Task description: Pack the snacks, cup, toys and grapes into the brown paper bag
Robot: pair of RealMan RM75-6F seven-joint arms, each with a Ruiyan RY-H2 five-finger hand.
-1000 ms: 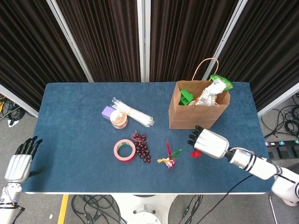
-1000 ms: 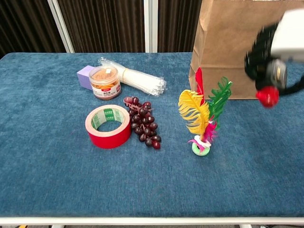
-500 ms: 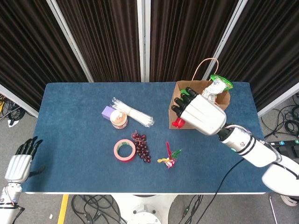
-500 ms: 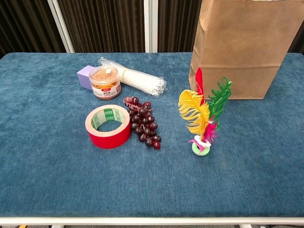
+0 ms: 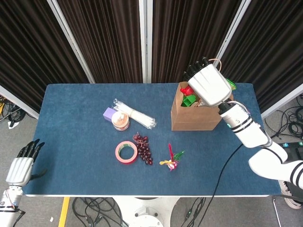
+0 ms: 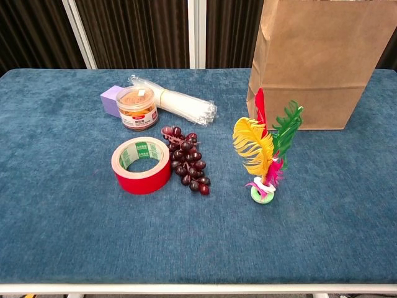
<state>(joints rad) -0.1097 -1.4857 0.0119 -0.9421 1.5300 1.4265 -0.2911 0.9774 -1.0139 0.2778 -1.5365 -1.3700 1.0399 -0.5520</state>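
The right robot hand (image 5: 207,84) hangs over the open top of the bag (image 5: 199,113), at the bench's (image 5: 71,142) far right; a red toy (image 5: 186,90) shows at its fingertips, though whether it is gripped I cannot tell. The left robot hand (image 5: 22,163) rests off the near left edge, holding nothing, fingers slightly apart. On the bench lie the grapes (image 6: 188,166) touching the tape (image 6: 141,164), a feather toy (image 6: 265,152) upright, a jar (image 6: 136,106) and a packet (image 6: 180,104).
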